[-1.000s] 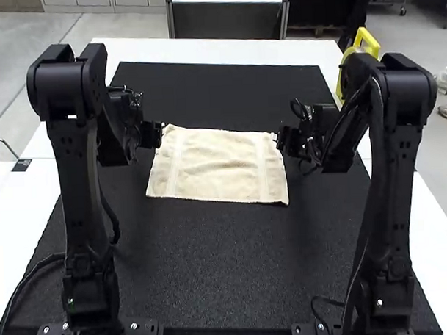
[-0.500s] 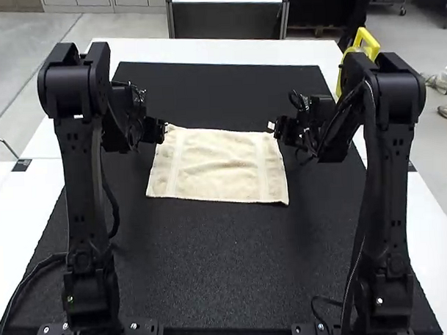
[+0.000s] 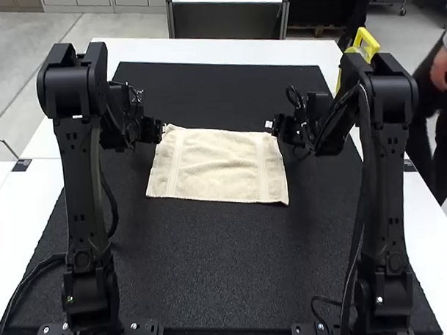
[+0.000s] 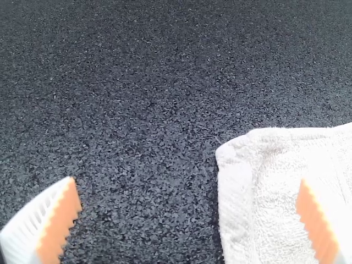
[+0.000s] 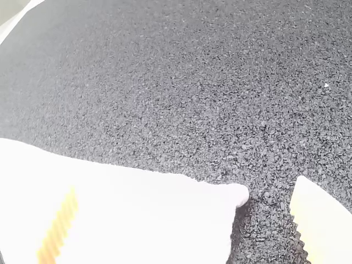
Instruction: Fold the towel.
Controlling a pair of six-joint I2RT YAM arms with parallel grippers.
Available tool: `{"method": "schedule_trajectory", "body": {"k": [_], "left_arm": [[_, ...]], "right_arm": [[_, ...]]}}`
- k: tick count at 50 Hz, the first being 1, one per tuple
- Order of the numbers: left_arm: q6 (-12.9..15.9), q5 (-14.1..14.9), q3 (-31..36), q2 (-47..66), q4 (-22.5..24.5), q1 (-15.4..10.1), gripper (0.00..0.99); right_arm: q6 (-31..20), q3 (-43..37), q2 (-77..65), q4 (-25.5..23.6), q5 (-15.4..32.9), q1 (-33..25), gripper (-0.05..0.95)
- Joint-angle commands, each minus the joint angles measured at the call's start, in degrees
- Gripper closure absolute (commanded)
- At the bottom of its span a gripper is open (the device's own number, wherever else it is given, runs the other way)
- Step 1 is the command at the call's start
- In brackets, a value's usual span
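Note:
The cream towel (image 3: pixel 217 166) lies spread on the black mat, slightly wrinkled in its middle. At its far left corner is my left gripper (image 3: pixel 163 128), and by its far right corner my right gripper (image 3: pixel 270 125). In the left wrist view the left gripper (image 4: pixel 188 220) stands open, one finger over the towel (image 4: pixel 275 165) and the other over bare mat. The right gripper (image 5: pixel 184 220) is open too in the right wrist view, its fingers on either side of the corner of the towel (image 5: pixel 154 214).
The black mat (image 3: pixel 212 271) covers much of the white table (image 3: pixel 205 50). A yellow object (image 3: pixel 364 41) stands at the table's right far edge. Cables run beside both arms.
The right gripper has moved slightly left and away from the arm bases, to the towel's far right corner. The left arm shifted a little. The towel looks the same.

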Motion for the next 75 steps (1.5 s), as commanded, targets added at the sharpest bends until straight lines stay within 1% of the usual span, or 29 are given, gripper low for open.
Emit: {"method": "schedule_trajectory", "body": {"k": [1, 14, 23, 28, 30, 36, 41, 46, 50, 55, 63, 72, 75], "left_arm": [[0.5, 1.2, 1.7, 0.3, 0.2, 0.6, 0.075], [0.5, 1.4, 1.7, 0.3, 0.1, 0.6, 0.075], [0.4, 1.6, 1.7, 0.3, 0.2, 0.6, 0.075], [0.4, 2.0, 1.7, 0.3, 0.7, 0.6, 0.075], [0.4, 2.0, 1.7, 0.5, 1.2, 0.6, 0.074], [0.0, 2.5, 2.3, 1.3, 1.6, 0.6, 0.066], [-2.1, 5.3, 3.8, 2.7, 1.7, 0.6, 0.066], [-2.4, 6.0, 5.3, 4.1, 0.7, 0.6, 0.067], [-3.5, 7.9, 6.2, 4.9, -0.1, 0.6, 0.072], [-3.7, 7.9, 7.1, 5.8, -1.1, 0.7, 0.075], [-3.7, 7.9, 8.9, 7.5, -0.7, 0.5, 0.075], [-3.8, 7.9, 11.7, 9.2, -2.2, 0.3, 0.079], [-3.8, 7.9, 12.1, 9.4, -2.7, 0.2, 0.100]], "right_arm": [[0.4, 1.8, 1.1, -0.9, -1.1, 0.6, 0.00], [0.5, 3.7, 2.4, -3.4, -1.4, 1.1, 0.00], [1.1, 4.2, 2.7, -4.4, -2.6, 1.8, 0.10], [1.1, 4.2, 2.8, -4.7, -2.7, 1.9, 0.10], [1.3, 4.2, 2.9, -4.7, -2.8, 1.9, 0.13], [1.7, 4.2, 3.1, -4.7, -3.2, 1.9, 0.13], [1.9, 4.2, 3.1, -4.6, -3.2, 1.8, 0.12], [1.9, 4.0, 3.3, -4.6, -3.2, 1.5, 0.12], [1.9, 4.0, 3.6, -4.7, -3.6, 1.3, 0.12], [1.9, 4.0, 3.6, -4.7, -3.9, 1.1, 0.12], [2.0, 4.2, 3.7, -4.6, -4.2, 1.0, 0.12], [2.3, 4.3, 3.8, -4.6, -5.0, 0.5, 0.12], [2.5, 4.2, 3.8, -4.6, -5.4, 0.5, 0.12]]}}
